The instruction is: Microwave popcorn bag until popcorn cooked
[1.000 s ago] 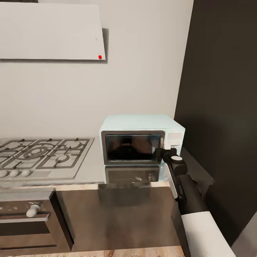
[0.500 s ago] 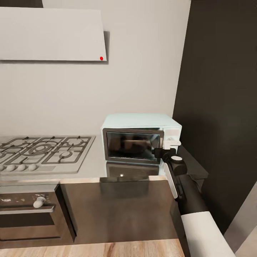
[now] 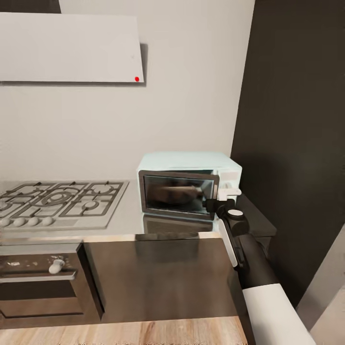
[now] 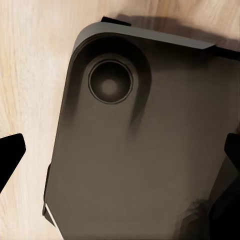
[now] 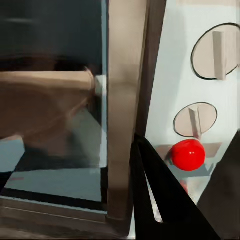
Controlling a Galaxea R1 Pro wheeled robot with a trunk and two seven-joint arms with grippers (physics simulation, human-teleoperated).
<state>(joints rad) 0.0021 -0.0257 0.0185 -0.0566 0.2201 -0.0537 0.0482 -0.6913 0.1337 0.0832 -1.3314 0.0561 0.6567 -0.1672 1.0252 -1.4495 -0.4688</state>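
Kitchen wall pale, table (image 3: 122,218) steel-grey, gas hob (image 3: 57,203) left, pale blue microwave (image 3: 189,184) right, door partly open, tan popcorn bag (image 5: 42,107) lying inside behind glass, right end effector (image 3: 221,201) at control panel beside red button (image 5: 188,154), opening indeterminate, left end effector (image 4: 120,155) fingers wide over dark robot base (image 4: 135,150).

The countertop (image 3: 127,221) is smooth, grey and shiny. The small blue microwave (image 3: 189,184) sits on it at the far right. The grey gas hob (image 3: 60,203) lies on its left side.
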